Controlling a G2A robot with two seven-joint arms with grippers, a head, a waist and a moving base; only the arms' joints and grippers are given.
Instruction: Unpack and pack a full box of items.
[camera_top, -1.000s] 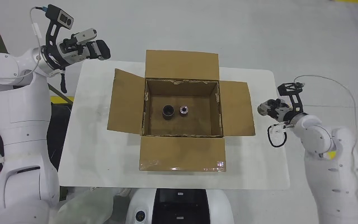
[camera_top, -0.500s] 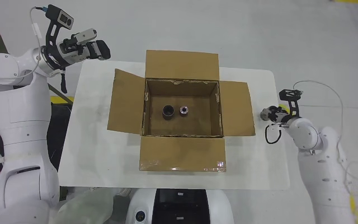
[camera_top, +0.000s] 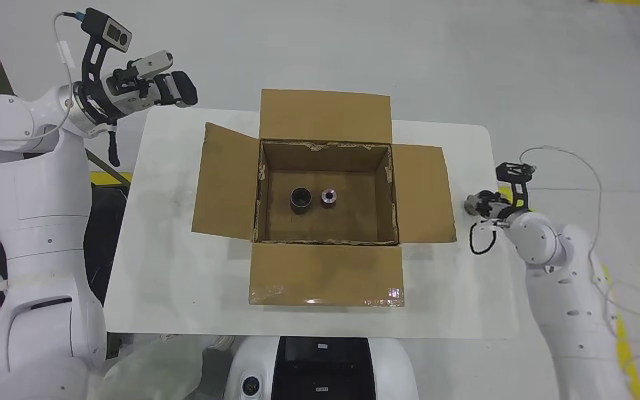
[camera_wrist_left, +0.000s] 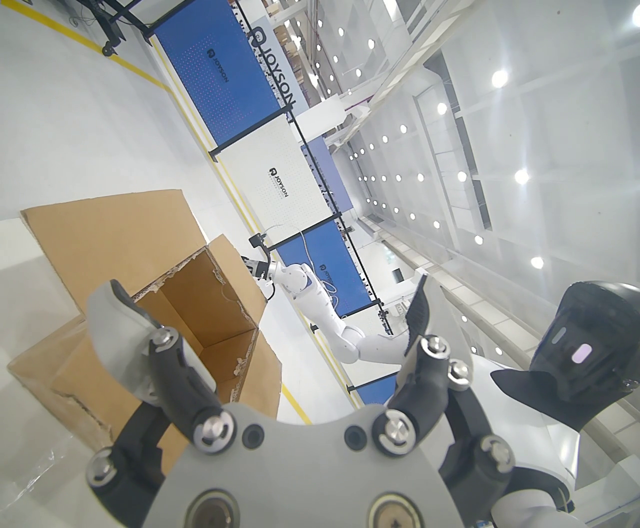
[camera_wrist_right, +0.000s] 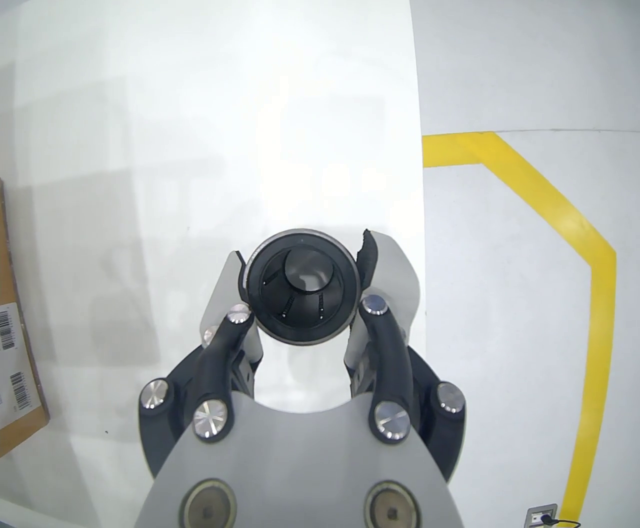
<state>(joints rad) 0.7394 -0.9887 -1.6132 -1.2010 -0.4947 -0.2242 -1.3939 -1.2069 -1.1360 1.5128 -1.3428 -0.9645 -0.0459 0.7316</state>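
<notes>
You have the cardboard box (camera_top: 325, 200) standing open at the middle of the white table (camera_top: 170, 270), all four flaps folded outward. On its floor lie two small items, side by side and just apart: a dark ring-shaped part (camera_top: 300, 200) and a smaller round part with a pale centre (camera_top: 328, 198), both near the middle of the box's floor. Your right gripper (camera_wrist_right: 304, 255) sits near the table's right edge, just beside the box's right flap, and its fingers pinch a black round part (camera_wrist_right: 304, 295) from both sides; whether that part touches the table cannot be told. Your left gripper (camera_wrist_left: 270, 300) hangs over the table's far-left corner, fingers spread wide and holding nothing.
</notes>
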